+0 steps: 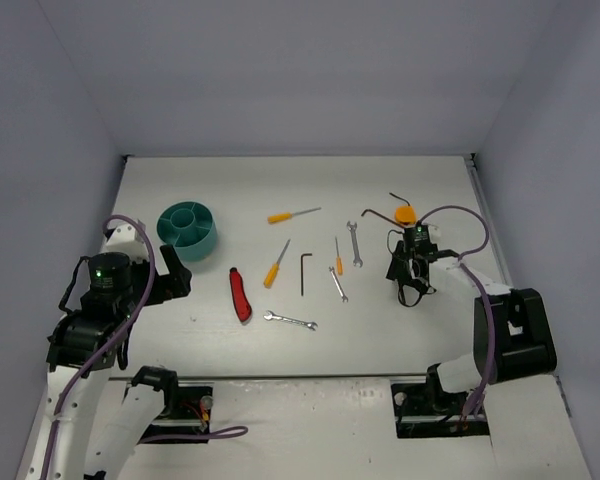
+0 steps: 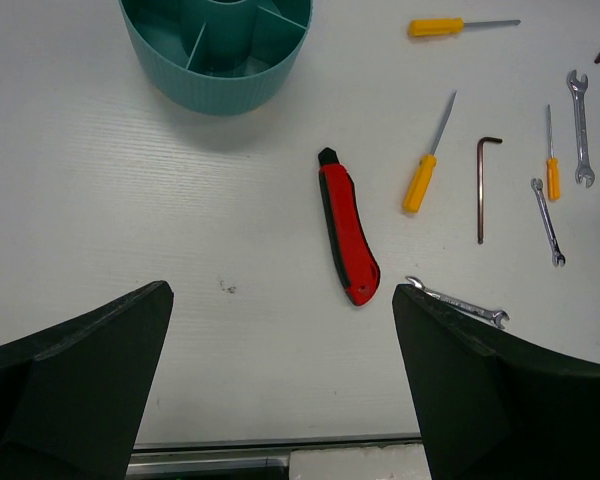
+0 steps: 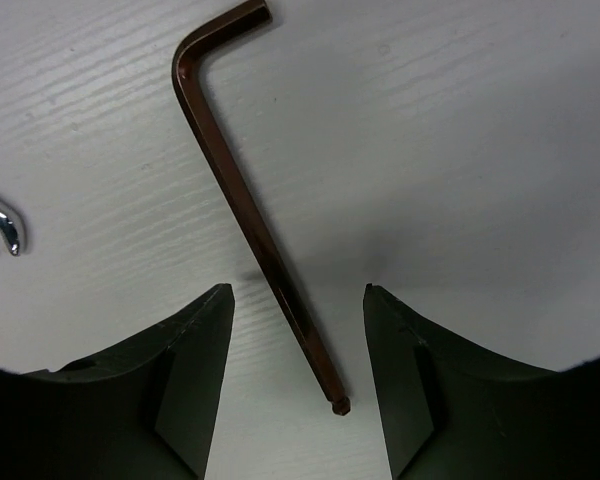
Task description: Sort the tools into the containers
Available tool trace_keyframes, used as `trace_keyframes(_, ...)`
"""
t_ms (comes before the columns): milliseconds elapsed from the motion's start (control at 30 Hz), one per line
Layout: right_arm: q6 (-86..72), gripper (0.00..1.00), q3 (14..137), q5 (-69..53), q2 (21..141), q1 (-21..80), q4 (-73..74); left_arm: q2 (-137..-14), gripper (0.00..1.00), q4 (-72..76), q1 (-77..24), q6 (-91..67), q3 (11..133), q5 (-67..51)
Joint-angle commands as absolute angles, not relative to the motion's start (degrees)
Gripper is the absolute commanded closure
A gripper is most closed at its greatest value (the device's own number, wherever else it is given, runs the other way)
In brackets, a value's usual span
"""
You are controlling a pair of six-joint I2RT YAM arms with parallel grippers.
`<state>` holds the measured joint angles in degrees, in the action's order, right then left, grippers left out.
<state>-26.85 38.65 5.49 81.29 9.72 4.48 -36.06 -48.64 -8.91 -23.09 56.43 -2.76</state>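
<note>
The round teal tub point(image 1: 189, 228) stands at the back left and shows at the top of the left wrist view point(image 2: 216, 50). The tools lie in the middle of the table: a red-and-black knife point(image 1: 240, 295) point(image 2: 346, 227), orange-handled screwdrivers point(image 1: 276, 264), silver wrenches point(image 1: 290, 320) and a dark hex key point(image 1: 303, 273). My left gripper point(image 1: 170, 275) point(image 2: 280, 300) is open and empty, above the table in front of the knife. My right gripper point(image 1: 403, 281) point(image 3: 298, 290) is open, its jaws on either side of the shaft of another hex key point(image 3: 240, 200) point(image 1: 370, 213) that lies flat.
A wrench head point(image 3: 0, 232) lies just left of the right gripper's hex key. A third dark hex key point(image 1: 397, 198) lies behind the right gripper. Grey walls close the table at the back and on both sides. The table's near edge point(image 2: 280, 450) is just under the left gripper.
</note>
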Motion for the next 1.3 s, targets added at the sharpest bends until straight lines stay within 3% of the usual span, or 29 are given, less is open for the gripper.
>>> trace_keyframes(0,-26.1,0.5,39.1,6.2,83.1,9.6,3.4,-36.8,0.1,-45.6,-9.0,-23.1,56.9,-4.4)
trace_keyframes(467,-25.8,0.59,40.2,-1.9,91.8,12.5,4.4,-41.3,0.1,-43.2,-9.0,-24.7,59.4,-10.6)
trace_keyframes(567,-25.6,0.7,40.0,-3.3,92.6,12.7,4.4,-42.4,0.1,-42.9,-9.0,-25.1,59.9,-11.9)
trace_keyframes(667,-25.3,0.9,40.4,-3.7,93.0,13.6,4.3,-42.9,0.1,-41.7,-9.0,-26.3,59.7,-13.7)
trace_keyframes(767,-24.1,1.0,41.3,-3.5,93.2,15.2,4.5,-43.3,0.1,-38.9,-9.0,-28.0,59.0,-16.3)
trace_keyframes(1067,-20.2,1.0,42.8,5.0,82.2,21.6,3.4,-49.3,0.1,-26.9,-16.3,-37.0,58.4,-21.2)
trace_keyframes(1267,-16.5,1.0,41.3,0.8,68.3,25.9,-2.5,-57.6,0.1,-18.9,-24.5,-40.6,61.1,-19.4)
